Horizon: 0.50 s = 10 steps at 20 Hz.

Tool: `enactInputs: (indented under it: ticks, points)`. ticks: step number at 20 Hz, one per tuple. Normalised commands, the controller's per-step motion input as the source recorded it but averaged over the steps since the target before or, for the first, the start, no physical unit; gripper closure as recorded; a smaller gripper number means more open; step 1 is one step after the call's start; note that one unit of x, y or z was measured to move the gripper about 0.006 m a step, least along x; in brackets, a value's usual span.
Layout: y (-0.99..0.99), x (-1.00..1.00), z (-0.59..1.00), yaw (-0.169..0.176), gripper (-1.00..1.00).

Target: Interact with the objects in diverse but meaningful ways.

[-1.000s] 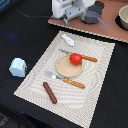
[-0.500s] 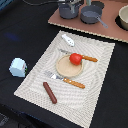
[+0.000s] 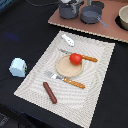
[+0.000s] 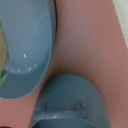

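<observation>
A red tomato (image 3: pixel 75 58) sits on the round tan plate (image 3: pixel 63 68) on a striped placemat. A brown sausage (image 3: pixel 50 92) lies near the mat's front edge. A small white bottle-like piece (image 3: pixel 68 40) lies at the mat's far side. A pale blue-white carton-like block stands off the mat at the exterior view's left. The grey long-handled saucepan (image 3: pixel 91 15) stands on a brown board next to a grey pot (image 3: pixel 67 10). Only a sliver of my gripper (image 3: pixel 73 2) shows at the frame's top edge, above the pot. The wrist view shows two grey-blue vessels (image 4: pixel 70 102) close up and no fingers.
An orange-handled fork (image 3: pixel 65 80) and knife (image 3: pixel 82 57) lie beside the plate. The brown board (image 3: pixel 112 32) runs along the back, with a pale bowl (image 3: pixel 123 17) at the exterior view's right. The striped placemat (image 3: pixel 95 95) lies on a black table.
My gripper has risen from over the grey pot towards the frame's top edge, uncovering the pot. The items on the mat have not moved.
</observation>
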Motion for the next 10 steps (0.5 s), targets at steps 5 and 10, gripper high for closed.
enactInputs:
  ticks: [5,10]
  points:
    - [0.37,0.68,0.14,-0.032,-1.0]
    - [0.21,0.69,0.08,-0.033,-1.0]
